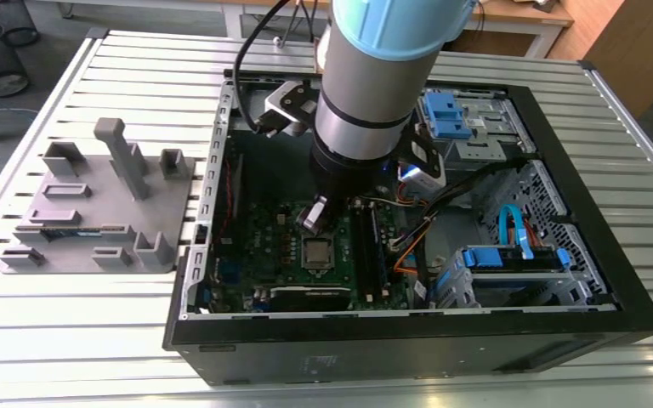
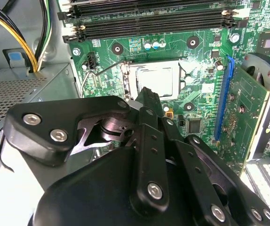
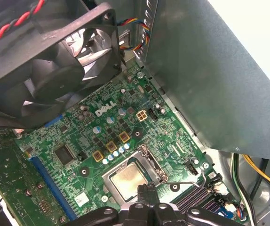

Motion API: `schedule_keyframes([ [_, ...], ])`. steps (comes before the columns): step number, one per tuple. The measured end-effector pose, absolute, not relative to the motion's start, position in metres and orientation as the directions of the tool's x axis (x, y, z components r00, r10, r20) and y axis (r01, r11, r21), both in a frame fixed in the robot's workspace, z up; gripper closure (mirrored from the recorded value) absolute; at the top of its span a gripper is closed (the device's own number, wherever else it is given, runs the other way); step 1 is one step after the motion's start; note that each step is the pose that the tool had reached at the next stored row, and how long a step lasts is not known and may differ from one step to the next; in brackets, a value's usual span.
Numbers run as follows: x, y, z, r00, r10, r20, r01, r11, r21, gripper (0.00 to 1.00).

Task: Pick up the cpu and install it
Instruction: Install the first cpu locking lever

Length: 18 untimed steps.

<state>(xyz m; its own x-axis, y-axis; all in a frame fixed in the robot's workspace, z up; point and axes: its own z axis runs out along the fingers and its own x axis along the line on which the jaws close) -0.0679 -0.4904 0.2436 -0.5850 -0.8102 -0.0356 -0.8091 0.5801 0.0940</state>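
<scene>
1. Your gripper [image 1: 314, 219] hangs inside the open computer case [image 1: 417, 348], low over the green motherboard [image 1: 264, 229].
2. In both wrist views its fingertips [image 2: 146, 94] look drawn together, and the hand has hold of nothing.
3. The cpu [image 2: 157, 77] lies flat in its socket on the board, silver top up, just beyond those fingertips.
4. In the exterior view the chip sits just below the hand's tip, with a sliver of board between them. You cannot tell from the wrist views whether tip and chip touch.
5. The thin wire socket lever [image 2: 104, 70] sticks out from one corner of the socket, beside the hand.
6. The black memory slots [image 2: 149, 19] lie past the cpu, farther from the hand. A black fan [image 3: 50, 61] stands farther off over the board.
7. The grey fixture plate [image 1: 88, 217] rests well away from the hand, outside the case towards the exterior view's left, on the slatted table [image 1: 77, 340].
</scene>
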Motion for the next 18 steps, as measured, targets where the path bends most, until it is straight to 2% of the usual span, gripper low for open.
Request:
schedule_keyframes([
  [18,-0.0679,-0.4903,0.2495,-0.585,-0.810,-0.036,-0.809,0.580,0.095,0.89],
])
